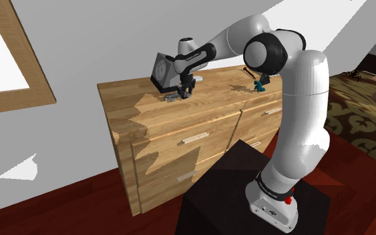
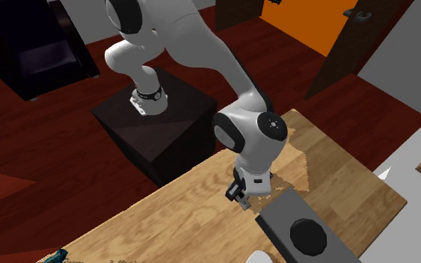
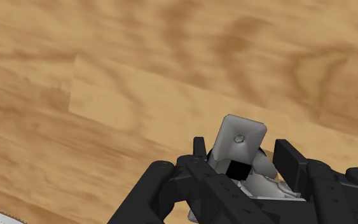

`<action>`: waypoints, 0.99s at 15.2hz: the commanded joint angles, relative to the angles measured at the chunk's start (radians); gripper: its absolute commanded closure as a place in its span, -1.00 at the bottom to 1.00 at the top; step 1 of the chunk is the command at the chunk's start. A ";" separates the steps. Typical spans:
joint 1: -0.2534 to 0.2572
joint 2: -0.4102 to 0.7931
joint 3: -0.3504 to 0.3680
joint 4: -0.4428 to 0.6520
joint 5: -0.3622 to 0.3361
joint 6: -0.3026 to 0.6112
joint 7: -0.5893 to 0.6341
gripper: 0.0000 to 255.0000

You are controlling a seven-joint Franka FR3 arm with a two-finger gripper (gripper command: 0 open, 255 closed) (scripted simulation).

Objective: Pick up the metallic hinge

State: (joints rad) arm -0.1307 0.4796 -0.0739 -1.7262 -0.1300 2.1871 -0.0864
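A: Where's the hand?

B: The hand (image 1: 188, 87) (image 2: 238, 195) (image 3: 241, 147) is low over the counter (image 1: 129, 100), which is the top of a wooden chest of drawers. The arm (image 1: 301, 113) reaches in from the black stand (image 1: 243, 193).

A: What are the fingers doing?

B: In the wrist view the black fingers (image 3: 199, 150) are open on either side of the hinge (image 3: 240, 136). One grey leaf with a small round screw spot sticks up between them, and more grey sits lower in the gap.

A: Is the hinge off the wood?

B: Can't tell. In the shoulder view a grey bit (image 1: 171, 96) sits at the counter surface, right by the fingertips.

A: What's nearby?

B: A clock box (image 1: 161, 68), dark with a round pale face and tilted, stands just beside the hand on the wall side. It's the closest thing crowding the grasp. From the second exterior view it reads as a grey slab with a black disc (image 2: 300, 229), near the hand but not touching it.

A: Anything else?

B: A small teal-and-dark item (image 1: 260, 84) (image 2: 56, 256) is well apart, at the counter's other end. A white rounded thing (image 2: 258, 258) shows at the second exterior view's bottom edge, beside the slab. The drawers (image 1: 186, 141) below are closed, with pale handles.

A: And the background?

B: There's a white wall and a wooden window frame (image 1: 21, 73) at the shoulder view's left, and a dark red floor.
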 commanded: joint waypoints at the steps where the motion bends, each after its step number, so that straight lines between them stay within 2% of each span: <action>1: 0.001 -0.010 0.000 0.006 0.001 -0.017 -0.001 1.00; 15: 0.003 -0.085 0.001 0.078 0.005 -0.161 -0.019 1.00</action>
State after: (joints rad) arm -0.1276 0.4000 -0.0726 -1.6506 -0.1248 2.0332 -0.1042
